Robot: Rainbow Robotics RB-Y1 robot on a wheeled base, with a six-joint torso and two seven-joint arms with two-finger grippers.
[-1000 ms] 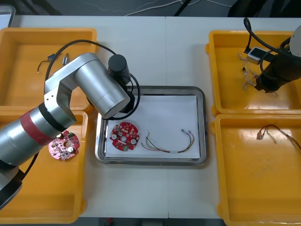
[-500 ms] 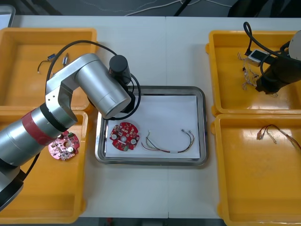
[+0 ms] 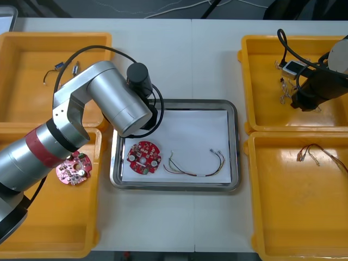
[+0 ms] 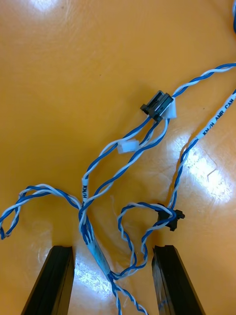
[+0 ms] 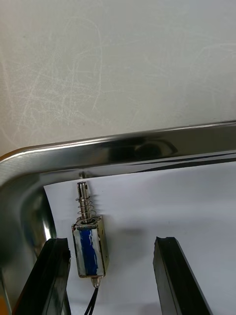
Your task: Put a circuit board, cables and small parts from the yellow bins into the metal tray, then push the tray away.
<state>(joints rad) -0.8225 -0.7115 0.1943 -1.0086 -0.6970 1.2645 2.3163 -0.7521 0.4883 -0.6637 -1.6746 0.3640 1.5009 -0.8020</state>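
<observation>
Hovering right gripper point(image 4: 113, 250), wide open, over cables point(image 4: 157, 107) in upper-right bin point(image 3: 261, 109); straddling small metal part point(image 5: 89, 246) with left gripper point(image 5: 110, 242), also wide, at tray point(image 5: 147, 150) upper-left corner.

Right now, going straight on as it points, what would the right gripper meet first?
Probably the twisted blue and white cable lying between the right gripper's open fingers, in the yellow bin.
</observation>
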